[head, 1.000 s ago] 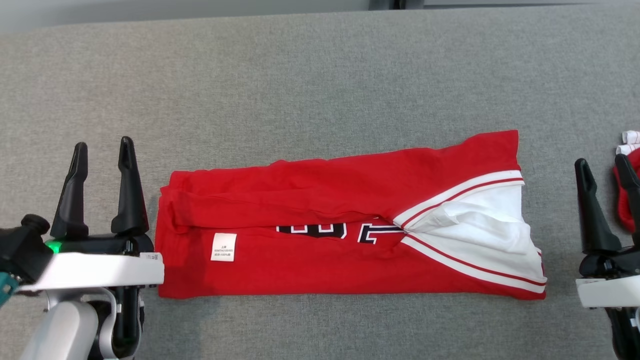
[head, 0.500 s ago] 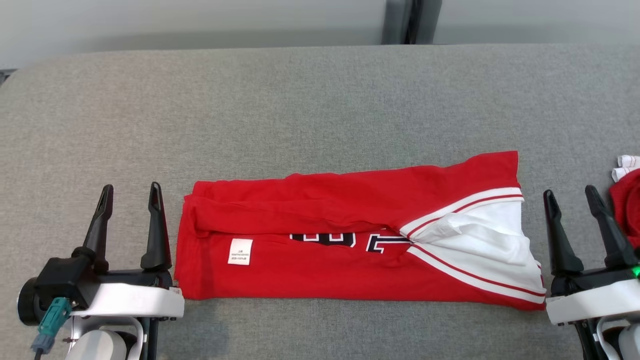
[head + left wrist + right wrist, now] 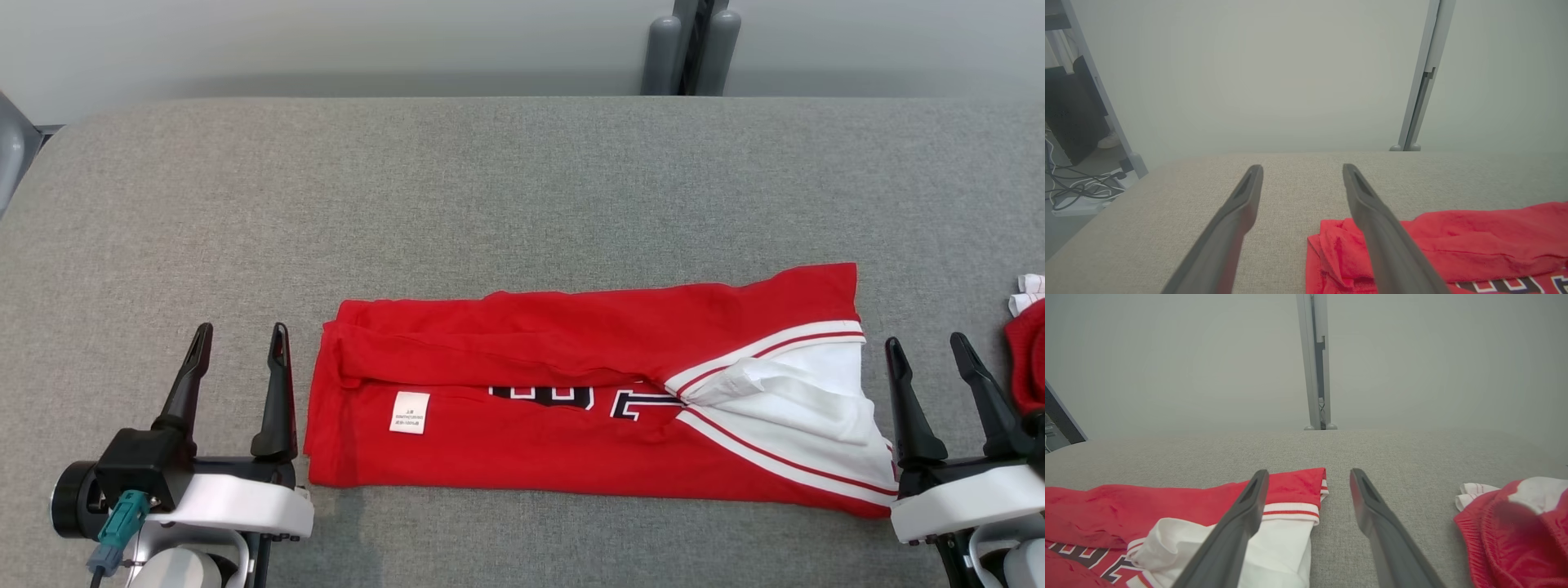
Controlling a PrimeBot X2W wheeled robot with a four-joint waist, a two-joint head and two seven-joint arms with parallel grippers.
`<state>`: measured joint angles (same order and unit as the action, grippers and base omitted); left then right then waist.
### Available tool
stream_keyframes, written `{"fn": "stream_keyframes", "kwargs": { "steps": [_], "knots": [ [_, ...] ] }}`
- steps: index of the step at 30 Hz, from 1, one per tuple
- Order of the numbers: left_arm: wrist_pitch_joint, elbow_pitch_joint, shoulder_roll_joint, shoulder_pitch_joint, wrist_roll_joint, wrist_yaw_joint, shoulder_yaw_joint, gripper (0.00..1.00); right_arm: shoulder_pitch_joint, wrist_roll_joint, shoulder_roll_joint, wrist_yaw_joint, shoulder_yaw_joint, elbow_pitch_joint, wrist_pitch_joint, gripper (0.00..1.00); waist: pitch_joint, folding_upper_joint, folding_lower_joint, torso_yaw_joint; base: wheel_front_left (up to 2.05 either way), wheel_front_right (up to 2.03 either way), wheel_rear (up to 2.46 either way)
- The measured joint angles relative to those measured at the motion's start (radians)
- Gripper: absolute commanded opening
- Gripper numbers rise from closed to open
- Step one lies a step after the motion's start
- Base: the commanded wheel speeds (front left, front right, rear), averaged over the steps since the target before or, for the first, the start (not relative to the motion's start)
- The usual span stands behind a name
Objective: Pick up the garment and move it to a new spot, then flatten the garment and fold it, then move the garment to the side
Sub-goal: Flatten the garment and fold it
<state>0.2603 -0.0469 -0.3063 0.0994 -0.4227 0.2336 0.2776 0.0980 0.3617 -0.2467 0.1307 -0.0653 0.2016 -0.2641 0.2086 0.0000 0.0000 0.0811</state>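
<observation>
- The grey fabric-covered worktop (image 3: pixel 522 180) carries everything, with plenty of bare room beyond both tools' fingertips.
- The red jersey (image 3: pixel 522 461) lies between the two tools as one long band. Its long edges are folded in over the black-and-white lettering, so I'd judge the pick-up, the flattening and a first lengthwise fold done. The white, striped end nearest the right tool sits rumpled and could do with smoothing. By my reckoning a crosswise fold and the move to the side are left.
- The left tool (image 3: pixel 242 328) has its fingers spread and holds nothing, with the jersey's red end just beside its inner finger.
- The right tool (image 3: pixel 924 339) is likewise spread and empty, just beside the white end.
- A second red garment (image 3: pixel 1030 359) lies bunched just outside the right tool.
- A white care label (image 3: pixel 410 412) faces up near the left tool's end.
</observation>
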Motion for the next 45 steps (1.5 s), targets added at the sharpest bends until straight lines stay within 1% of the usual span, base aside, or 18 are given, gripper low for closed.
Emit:
{"fn": "stream_keyframes", "kwargs": {
  "steps": [7, 13, 18, 25, 30, 31, 32, 33, 34, 37, 39, 42, 45],
  "knots": [
    [0.0, -0.009, -0.001, 0.012, 0.001, -0.004, 0.005, 1.0, 0.013, 0.004, -0.002, 0.0, -0.003, 0.02, 0.0, 1.0, 0.003, 0.0, 0.0, 0.001, 0.0, 0.0, 0.0],
    [0.0, -0.011, 0.0, 0.031, 0.006, -0.004, 0.013, 1.0, 0.037, 0.018, -0.03, 0.0, -0.02, 0.079, 0.035, 1.0, 0.017, 0.0, 0.0, 0.007, 0.0, 0.0, 0.0],
    [0.0, -0.015, 0.004, 0.049, 0.01, -0.008, 0.024, 1.0, 0.068, 0.043, -0.053, 0.0, -0.082, 0.155, 0.081, 1.0, 0.037, 0.0, 0.0, 0.017, 0.0, 0.0, 0.0],
    [0.0, -0.024, 0.015, 0.071, 0.011, -0.014, 0.032, 1.0, 0.112, 0.105, -0.06, 0.0, -0.198, 0.242, 0.101, 1.0, 0.057, 0.0, 0.0, 0.033, 0.0, 0.0, 0.0],
    [0.0, -0.028, 0.022, 0.074, 0.014, -0.018, 0.032, 1.0, 0.145, 0.161, -0.064, -0.001, -0.255, 0.279, 0.101, 1.0, 0.064, 0.0, 0.0, 0.037, 0.0, 0.0, 0.0],
    [0.0, -0.029, 0.024, 0.076, 0.014, -0.019, 0.032, 1.0, 0.15, 0.177, -0.064, -0.001, -0.267, 0.284, 0.103, 0.79, 0.066, 0.0, 0.0, 0.037, 0.0, 0.0, 0.0],
    [0.0, -0.029, 0.024, 0.078, 0.016, -0.021, 0.032, 1.0, 0.157, 0.188, -0.066, -0.001, -0.277, 0.288, 0.105, 0.45, 0.068, 0.0, 0.0, 0.037, 0.0, 0.0, 0.0],
    [0.0, -0.029, 0.025, 0.082, 0.017, -0.021, 0.032, 1.0, 0.162, 0.202, -0.07, -0.001, -0.29, 0.291, 0.112, 0.16, 0.07, 0.0, 0.0, 0.036, 0.0, 0.0, 0.0],
    [0.0, -0.029, 0.025, 0.085, 0.017, -0.021, 0.031, 1.0, 0.166, 0.214, -0.074, -0.002, -0.304, 0.292, 0.119, 0.0, 0.071, 0.0, 0.0, 0.036, 0.0, 0.0, 0.0],
    [0.0, -0.03, 0.026, 0.092, 0.018, -0.022, 0.026, 1.0, 0.179, 0.251, -0.076, -0.001, -0.338, 0.29, 0.126, 0.0, 0.075, 0.0, -0.0001, 0.033, 0.0, 0.0, 0.0],
    [0.0, -0.03, 0.028, 0.093, 0.019, -0.023, 0.023, 1.0, 0.18, 0.266, -0.082, 0.0, -0.343, 0.291, 0.119, 0.0, 0.076, 0.0, 0.0, 0.03, 0.0, 0.0, 0.0],
    [0.0, -0.03, 0.031, 0.094, 0.022, -0.03, 0.016, 1.0, 0.181, 0.281, -0.089, 0.004, -0.337, 0.294, 0.096, 0.0, 0.078, 0.0, 0.0, 0.024, 0.0, 0.0, 0.0],
    [0.0, -0.03, 0.034, 0.094, 0.027, -0.031, 0.009, 1.0, 0.18, 0.287, -0.105, 0.004, -0.309, 0.297, 0.076, 0.0, 0.078, 0.0, 0.0, 0.018, 0.0, 0.0, 0.0]
  ]
}}
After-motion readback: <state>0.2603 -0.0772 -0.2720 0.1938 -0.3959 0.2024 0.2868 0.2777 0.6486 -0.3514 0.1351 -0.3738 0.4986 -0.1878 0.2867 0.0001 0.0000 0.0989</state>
